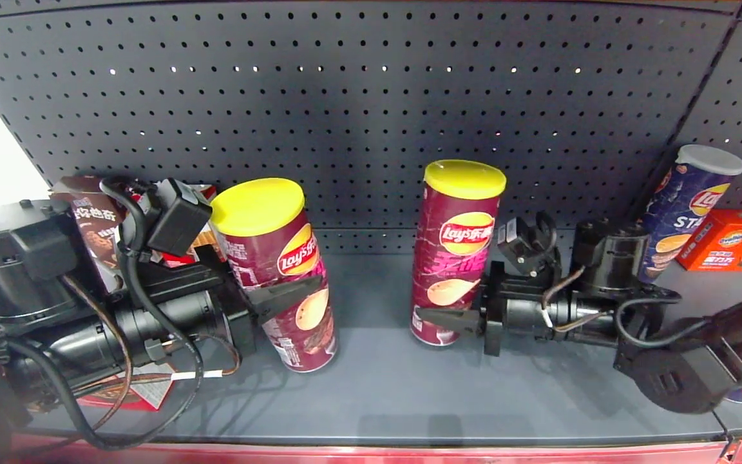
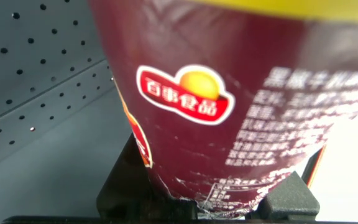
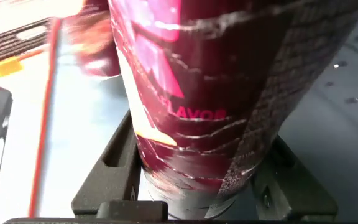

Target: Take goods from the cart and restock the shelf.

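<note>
Maroon cardboard chip tubes with glossy printed wraps and flat yellow plastic lids sit one in each gripper, above a matte grey metal shelf deck [image 1: 377,393]. The left gripper [image 1: 271,293] is clamped across the lower middle of the left tube [image 1: 281,258], its black wedge-shaped fingers pressing either side. This tube's long axis leans, lid tipped back toward the arm and base pushed forward. I cannot tell whether the base is resting on the deck. The right gripper [image 1: 451,312] is clamped low on the right tube [image 1: 458,245], close to its base. That tube is held upright above the deck, its long axis rising straight up across the fingers. Each tube lies directly between its own gripper's fingers, so the coming move probably turns on the tilt: the left tube likely needs righting before letting go, while the right looks ready to set down. Beyond the fingertips rises a dark perforated metal back panel [image 1: 371,96]. Behind the right arm stand a blue tube [image 1: 686,200] and an orange carton [image 1: 732,241].
</note>
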{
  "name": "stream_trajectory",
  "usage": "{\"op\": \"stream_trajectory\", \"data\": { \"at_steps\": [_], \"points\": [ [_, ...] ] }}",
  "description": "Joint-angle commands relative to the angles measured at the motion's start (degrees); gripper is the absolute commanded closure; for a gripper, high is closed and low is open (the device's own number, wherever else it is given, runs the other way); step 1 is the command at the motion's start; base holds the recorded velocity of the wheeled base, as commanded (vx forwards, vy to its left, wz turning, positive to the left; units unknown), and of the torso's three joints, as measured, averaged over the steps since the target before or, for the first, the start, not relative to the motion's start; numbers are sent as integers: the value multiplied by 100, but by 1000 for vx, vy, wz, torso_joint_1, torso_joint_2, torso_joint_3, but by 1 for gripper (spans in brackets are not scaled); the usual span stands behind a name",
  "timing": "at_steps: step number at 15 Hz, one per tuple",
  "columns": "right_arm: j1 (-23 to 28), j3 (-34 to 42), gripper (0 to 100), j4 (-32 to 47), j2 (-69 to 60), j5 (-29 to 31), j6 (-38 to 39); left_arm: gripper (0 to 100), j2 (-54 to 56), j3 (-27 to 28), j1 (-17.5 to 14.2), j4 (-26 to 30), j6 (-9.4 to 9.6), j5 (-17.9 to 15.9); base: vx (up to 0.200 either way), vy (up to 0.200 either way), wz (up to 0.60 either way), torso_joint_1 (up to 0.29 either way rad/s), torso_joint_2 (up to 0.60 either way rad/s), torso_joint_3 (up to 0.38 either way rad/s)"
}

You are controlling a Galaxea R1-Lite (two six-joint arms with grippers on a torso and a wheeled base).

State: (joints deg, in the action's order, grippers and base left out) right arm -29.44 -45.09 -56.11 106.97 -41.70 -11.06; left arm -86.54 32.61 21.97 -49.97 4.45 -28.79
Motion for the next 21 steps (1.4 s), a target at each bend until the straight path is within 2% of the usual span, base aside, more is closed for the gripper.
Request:
{"op": "stream_trajectory", "data": {
  "at_steps": [1, 4, 9, 17, 21],
  "points": [
    [-220, 871, 100, -567, -449, 66, -2, 100, 6, -9, 1, 5, -6, 5, 0, 0, 0, 0, 0, 0],
    [-431, 1539, 100, -831, -643, 277, 7, 100, 6, 0, 80, 5, 3, 5, 0, 0, 0, 0, 0, 0],
    [-668, 1750, 100, -840, -616, 497, -11, 100, -3, -9, 115, 14, 3, 14, 0, 0, 0, 0, 0, 0],
    [-659, 1635, 100, -866, -150, 681, -11, 100, 14, -71, 124, 5, 3, 14, 0, 0, 0, 0, 0, 0],
    [-651, 1380, 100, -1121, 228, 681, -2, 100, 14, -71, 124, -4, -6, 5, 0, 0, 0, 0, 0, 0]
  ]
}}
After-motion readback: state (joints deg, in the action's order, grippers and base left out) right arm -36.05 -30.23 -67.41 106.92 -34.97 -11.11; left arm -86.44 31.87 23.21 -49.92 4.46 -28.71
